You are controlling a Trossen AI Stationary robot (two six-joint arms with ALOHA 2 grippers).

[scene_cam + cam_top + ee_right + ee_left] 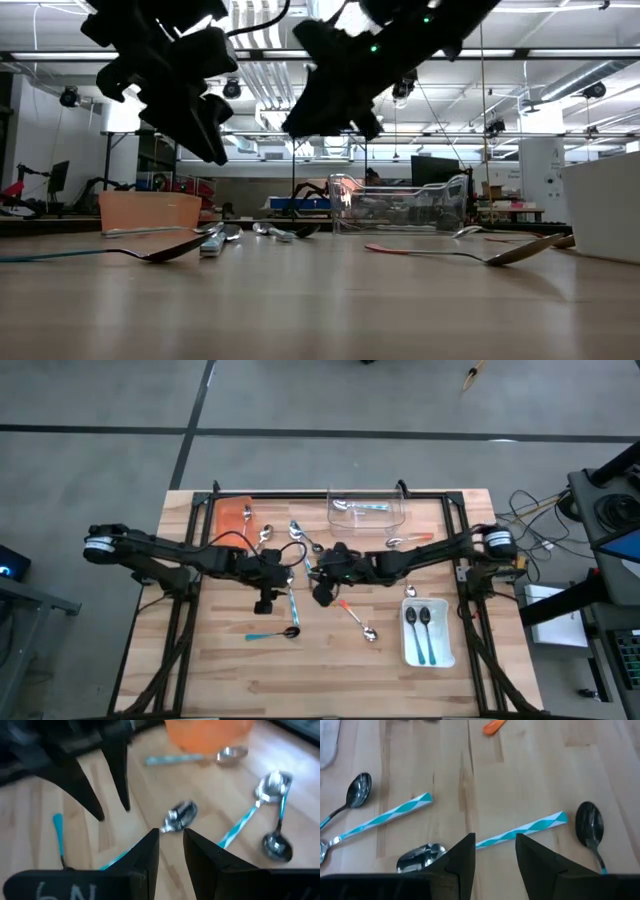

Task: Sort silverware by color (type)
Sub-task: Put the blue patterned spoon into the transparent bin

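1. I'm hovering my left gripper [266,603] over the middle of the table [230,680], jaws apart with nothing between them. Just ahead of my fingertips [467,847] a teal-and-white patterned handle [525,828] is lying flat on the wood, waiting to be picked up.
2. My right gripper [322,596] is hanging just beside the left one, also mid-table. Its jaws are showing a narrow gap and clamping on nothing.
3. Nearest the table's front edge, a teal spoon [272,634] is lying loose, and an orange-handled spoon [357,620] is lying to its right, also unsorted.
4. By the front right corner, the white tray [447,656] is already holding two teal spoons [420,630]. I'm judging that as work done.
5. Across the middle, a cluster of spoons [290,540] with polished mirror bowls and thin stems is sitting scattered, so I'm reckoning most of the sorting is left.
6. Toward the back edge, the clear plastic tray [395,510] is holding a teal-handled spoon [362,507]. The translucent orange tray [232,518] is sitting at the back left; I can't tell what's in it.
7. Another orange spoon [410,540] is lying loose near the clear tray.
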